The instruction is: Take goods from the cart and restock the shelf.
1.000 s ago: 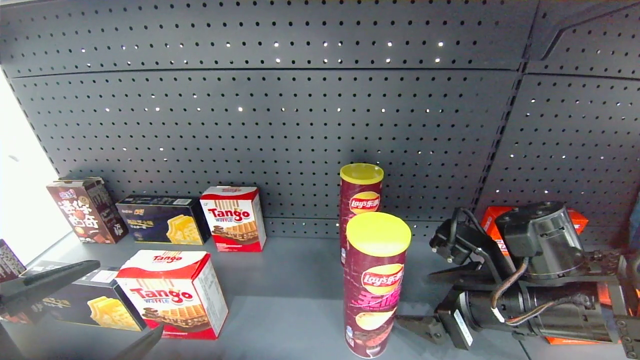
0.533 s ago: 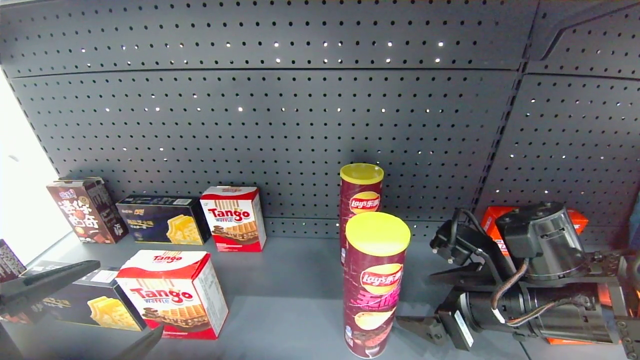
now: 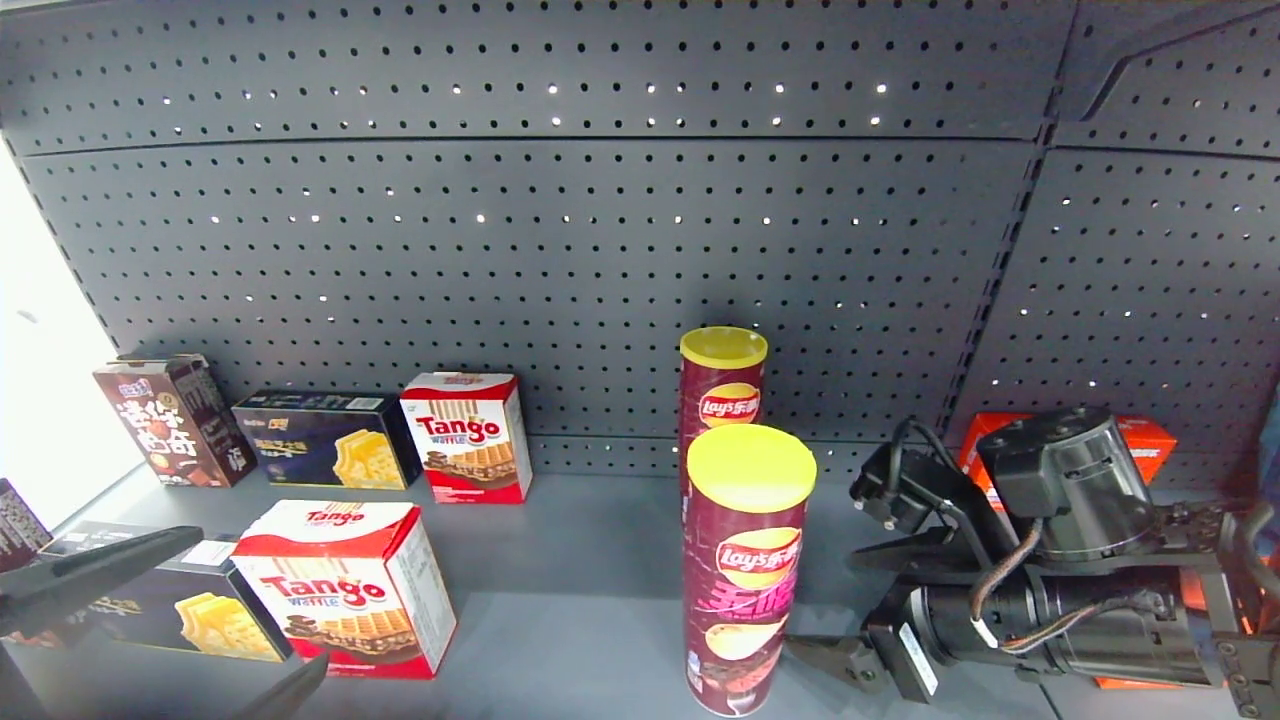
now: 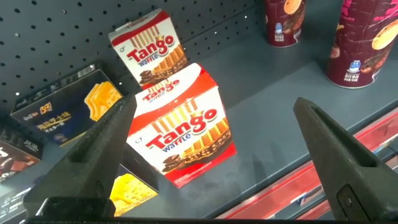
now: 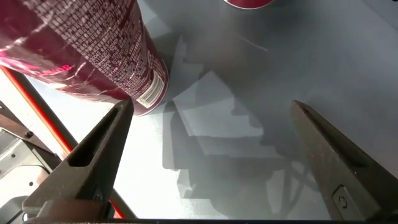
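Maroon chip cans [image 3: 748,570] and wafer boxes [image 3: 345,585] already stand on the shelf [image 3: 590,560]; both arms' jaws hang open and empty, and a right gripper finger is nudging the front can left.

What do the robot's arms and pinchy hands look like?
The left gripper and right gripper each have two long, black, pointed fingers shaped like wedges. The right arm is chunky and dark, with a round grey metal joint, a dark cable with a white band curling over it, and a small white label near the fingers.
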Robot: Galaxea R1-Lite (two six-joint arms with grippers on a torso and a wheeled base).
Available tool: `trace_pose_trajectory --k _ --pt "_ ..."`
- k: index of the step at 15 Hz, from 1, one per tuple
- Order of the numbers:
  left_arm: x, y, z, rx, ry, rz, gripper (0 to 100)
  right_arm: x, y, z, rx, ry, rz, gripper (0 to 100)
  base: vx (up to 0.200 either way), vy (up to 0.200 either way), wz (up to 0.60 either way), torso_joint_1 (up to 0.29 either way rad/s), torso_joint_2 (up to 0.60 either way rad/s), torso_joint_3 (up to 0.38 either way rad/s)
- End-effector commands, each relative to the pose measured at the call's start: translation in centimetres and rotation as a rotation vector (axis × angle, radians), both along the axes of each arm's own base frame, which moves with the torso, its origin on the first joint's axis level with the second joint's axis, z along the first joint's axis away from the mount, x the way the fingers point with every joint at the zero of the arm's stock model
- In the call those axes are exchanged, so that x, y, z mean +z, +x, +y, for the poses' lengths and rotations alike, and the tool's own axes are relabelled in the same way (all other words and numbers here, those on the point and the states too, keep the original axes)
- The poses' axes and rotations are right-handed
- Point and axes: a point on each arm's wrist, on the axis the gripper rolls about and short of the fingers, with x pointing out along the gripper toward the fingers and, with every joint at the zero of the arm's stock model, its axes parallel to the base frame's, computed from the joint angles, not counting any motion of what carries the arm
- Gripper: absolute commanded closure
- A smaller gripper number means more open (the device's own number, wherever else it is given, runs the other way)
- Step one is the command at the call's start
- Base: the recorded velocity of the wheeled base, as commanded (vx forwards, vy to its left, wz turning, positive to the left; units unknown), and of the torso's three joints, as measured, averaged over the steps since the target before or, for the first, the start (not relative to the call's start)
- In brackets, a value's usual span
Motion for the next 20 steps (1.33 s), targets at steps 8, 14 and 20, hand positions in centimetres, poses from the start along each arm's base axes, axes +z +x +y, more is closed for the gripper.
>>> trace_pose_trajectory --k 8,14,20 --pt "-0.2 0.0 0.0 -0.003 -0.003 0.01 0 -0.6 0.1 0.6 0.014 -0.014 0.016 0 0.0 0.0 0.0 0.0 0.0 0.0" --pt "-0.2 0.0 0.0 -0.001 -0.011 0.014 0 -0.6 0.1 0.8 0.022 -0.015 0.017 0 0.0 0.0 0.0 0.0 0.0 0.0" --pt "-0.1 -0.4 0.2 0.002 -0.02 -0.004 0 2.3 -1.2 -1.7 -0.04 0.077 -0.062 0 0.0 0.0 0.0 0.0 0.0 0.0"
